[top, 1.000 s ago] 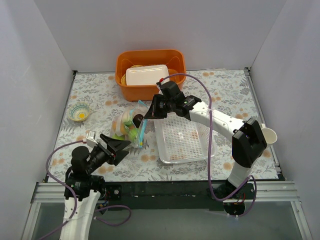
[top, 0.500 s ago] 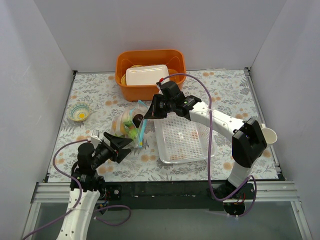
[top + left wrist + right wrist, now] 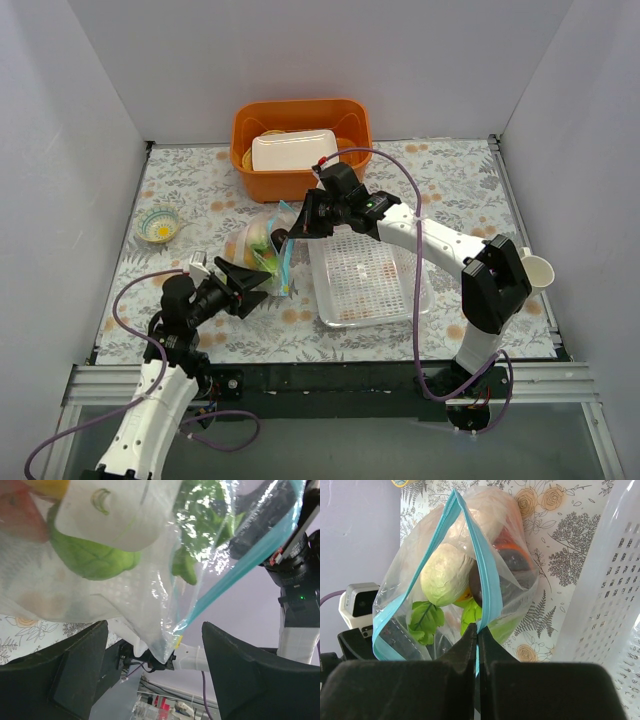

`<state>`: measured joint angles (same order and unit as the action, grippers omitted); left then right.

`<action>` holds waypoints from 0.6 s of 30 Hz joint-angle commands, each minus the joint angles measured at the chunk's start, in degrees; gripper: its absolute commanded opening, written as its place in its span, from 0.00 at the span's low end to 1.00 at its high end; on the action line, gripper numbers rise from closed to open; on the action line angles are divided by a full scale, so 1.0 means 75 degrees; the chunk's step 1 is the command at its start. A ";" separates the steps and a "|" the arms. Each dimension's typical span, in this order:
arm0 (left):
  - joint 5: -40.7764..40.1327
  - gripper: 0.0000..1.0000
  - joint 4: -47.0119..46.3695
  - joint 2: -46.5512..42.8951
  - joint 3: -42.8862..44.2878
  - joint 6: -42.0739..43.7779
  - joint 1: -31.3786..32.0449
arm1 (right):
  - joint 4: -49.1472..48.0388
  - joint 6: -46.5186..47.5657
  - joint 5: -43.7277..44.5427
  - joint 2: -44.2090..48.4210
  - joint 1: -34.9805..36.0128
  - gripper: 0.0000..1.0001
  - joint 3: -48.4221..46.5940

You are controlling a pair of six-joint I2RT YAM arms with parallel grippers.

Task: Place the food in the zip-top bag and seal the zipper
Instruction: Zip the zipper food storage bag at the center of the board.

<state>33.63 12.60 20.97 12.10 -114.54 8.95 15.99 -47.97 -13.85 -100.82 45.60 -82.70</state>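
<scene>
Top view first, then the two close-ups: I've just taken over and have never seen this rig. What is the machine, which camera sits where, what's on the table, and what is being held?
Two robot arms are bolted at the table's near edge. The top view looks down from behind them, and each close-up comes from a camera on one wrist. The right gripper is shut on the blue zipper strip of a clear zip-top bag, holding its mouth up. There is toy food inside. The left gripper is open, with its fingers either side of the bag's lower corner, not gripping. On the flowered table are a white mesh basket, an orange tub and a small bowl.
</scene>
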 commanded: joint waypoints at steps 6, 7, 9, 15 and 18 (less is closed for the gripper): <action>-0.0534 0.74 -0.0262 0.0016 0.0274 -0.1239 0.0997 | -0.0362 -0.0038 0.0041 -0.0023 -0.0045 0.01 -0.0200; -0.0650 0.73 -0.0274 0.0005 0.0192 -0.1286 0.1126 | -0.0362 -0.0038 0.0041 -0.0011 -0.0057 0.01 -0.0200; -0.1037 0.71 -0.0332 -0.0019 0.0110 -0.1473 0.1547 | -0.0351 -0.0038 0.0041 0.0000 -0.0057 0.01 -0.0200; -0.1588 0.65 -0.0848 0.0425 0.0109 -0.1603 0.2064 | -0.0339 -0.0027 0.0041 0.0059 -0.0057 0.01 -0.0142; -0.1822 0.64 -0.0883 0.0532 0.0215 -0.1474 0.2076 | -0.0339 -0.0027 0.0006 0.0118 -0.0057 0.01 -0.0083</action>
<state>24.34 7.86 23.83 12.69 -114.85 24.18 15.92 -48.05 -13.80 -100.99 45.39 -82.70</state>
